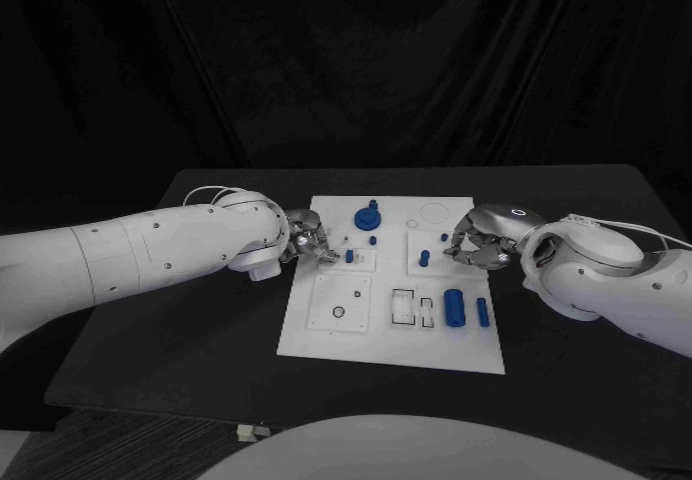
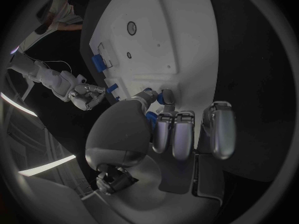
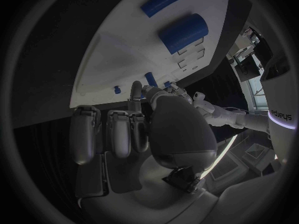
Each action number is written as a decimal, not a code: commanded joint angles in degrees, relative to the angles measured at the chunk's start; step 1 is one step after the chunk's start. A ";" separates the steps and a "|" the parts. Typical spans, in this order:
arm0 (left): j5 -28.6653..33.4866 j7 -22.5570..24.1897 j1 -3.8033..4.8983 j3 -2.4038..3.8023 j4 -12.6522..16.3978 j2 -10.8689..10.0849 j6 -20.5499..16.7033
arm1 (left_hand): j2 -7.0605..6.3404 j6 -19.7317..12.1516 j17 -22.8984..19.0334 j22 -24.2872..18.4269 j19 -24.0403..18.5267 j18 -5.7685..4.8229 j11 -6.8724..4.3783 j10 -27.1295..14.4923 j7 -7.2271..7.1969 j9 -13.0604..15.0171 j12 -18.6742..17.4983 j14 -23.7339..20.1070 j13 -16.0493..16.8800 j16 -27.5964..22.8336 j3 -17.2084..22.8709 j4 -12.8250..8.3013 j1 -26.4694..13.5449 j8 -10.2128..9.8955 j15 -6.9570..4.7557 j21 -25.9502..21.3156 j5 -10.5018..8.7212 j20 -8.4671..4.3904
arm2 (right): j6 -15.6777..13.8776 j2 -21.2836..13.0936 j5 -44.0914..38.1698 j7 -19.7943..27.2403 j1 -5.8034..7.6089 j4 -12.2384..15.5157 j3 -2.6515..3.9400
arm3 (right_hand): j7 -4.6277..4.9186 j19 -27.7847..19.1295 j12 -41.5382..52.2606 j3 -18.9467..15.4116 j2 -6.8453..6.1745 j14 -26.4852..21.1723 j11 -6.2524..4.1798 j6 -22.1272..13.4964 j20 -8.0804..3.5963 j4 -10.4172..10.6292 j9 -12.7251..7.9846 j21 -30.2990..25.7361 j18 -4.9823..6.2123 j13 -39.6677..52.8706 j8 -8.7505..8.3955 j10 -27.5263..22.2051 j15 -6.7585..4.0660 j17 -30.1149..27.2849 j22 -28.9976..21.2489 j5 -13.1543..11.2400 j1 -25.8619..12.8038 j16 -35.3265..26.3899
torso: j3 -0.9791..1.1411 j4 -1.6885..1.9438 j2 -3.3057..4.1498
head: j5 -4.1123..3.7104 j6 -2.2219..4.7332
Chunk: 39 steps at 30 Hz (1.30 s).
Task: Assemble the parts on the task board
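The white task board (image 1: 325, 335) lies in the middle of the table. In its far half stand a blue knob (image 1: 369, 215), a small blue peg (image 1: 351, 256) and a blue piece (image 1: 424, 258). A blue cylinder (image 1: 454, 307) and a blue bar (image 1: 482, 313) lie in the near right part. My left hand (image 1: 307, 245) is at the board's left edge. Most of its fingers (image 2: 175, 134) are curled, and its thumb and one finger reach to the peg (image 2: 163, 95); a grip is not clear. My right hand (image 1: 483, 243) hovers at the right edge, its fingers (image 3: 118, 134) curled on nothing.
The near left of the board carries a square plate with a round hole (image 1: 339, 311) and, beside it, empty rectangular slots (image 1: 404, 305). A ring outline (image 1: 434, 211) marks the far right corner. Bare black table (image 1: 202, 330) surrounds the board.
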 commanded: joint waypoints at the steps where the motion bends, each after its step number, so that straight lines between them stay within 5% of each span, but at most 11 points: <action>1: 0.06 2.35 -0.10 0.05 0.20 0.16 -0.20 | 0.38 -0.19 15.35 11.96 -0.24 2.07 0.17 5.37 -0.88 -1.08 0.23 6.35 15.08 0.80 6.00 -1.24 0.96 -1.28 0.01 -0.88 3.53 0.30 | 0.24 -0.03 -0.11 -1.09 -0.20 0.03 0.04 | -0.08 2.01 -0.69 0.69 -0.41 4.84 0.40 -0.37 0.28 -0.06 0.70 -0.79 -0.44 14.46 -0.81 6.16 0.06 6.94 13.36 0.94 1.13 -1.58 | 0.01 -0.01 -0.01 | 0.05 -0.01; 13: 0.06 3.91 -0.10 0.05 1.07 -0.77 -2.65 | 0.89 1.40 15.35 12.09 -0.03 1.99 0.16 5.35 -0.81 -0.82 0.20 6.35 15.05 0.80 12.49 -2.79 0.12 -0.45 0.00 -0.40 5.01 0.32 | 0.33 -0.20 -0.11 -1.24 -0.30 0.12 0.04 | -0.09 1.96 -0.69 0.74 -0.36 4.84 0.39 -0.36 0.28 -0.10 0.71 -0.90 -0.41 14.46 -0.87 6.16 0.06 6.91 13.32 0.98 1.16 -1.60 | 0.00 0.02 0.00 | -0.15 -0.01; 32: 0.06 5.05 -0.05 0.07 2.56 -1.90 -3.85 | 0.37 2.10 15.35 12.08 -0.04 2.00 0.07 5.18 -0.89 -0.55 -0.05 6.35 14.87 0.80 15.00 -4.16 -0.28 0.07 -0.11 -0.34 5.47 0.24 | 0.34 -0.32 -0.11 -1.33 -0.31 0.22 0.04 | -0.10 1.97 -0.69 0.82 -0.26 4.82 0.39 -0.35 0.28 -0.13 0.72 -0.90 -0.41 14.46 -0.89 6.16 0.06 6.84 13.32 1.01 1.21 -1.63 | 0.01 0.01 0.02 | -0.37 -0.01; 39: 0.06 3.50 1.49 0.09 3.86 -3.61 0.44 | 0.04 2.37 15.35 12.05 -0.12 2.03 0.03 5.16 -0.92 -0.41 -0.09 6.35 14.84 0.80 15.82 -4.76 -0.44 0.31 -0.14 -0.42 5.98 0.20 | 0.49 -0.35 -0.11 -1.42 -0.30 0.19 0.04 | -0.10 1.97 -0.69 0.82 -0.26 4.82 0.39 -0.35 0.28 -0.13 0.72 -0.90 -0.41 14.46 -0.89 6.16 0.06 6.84 13.32 1.01 1.21 -1.63 | 0.00 -0.01 -0.03 | -0.35 -0.01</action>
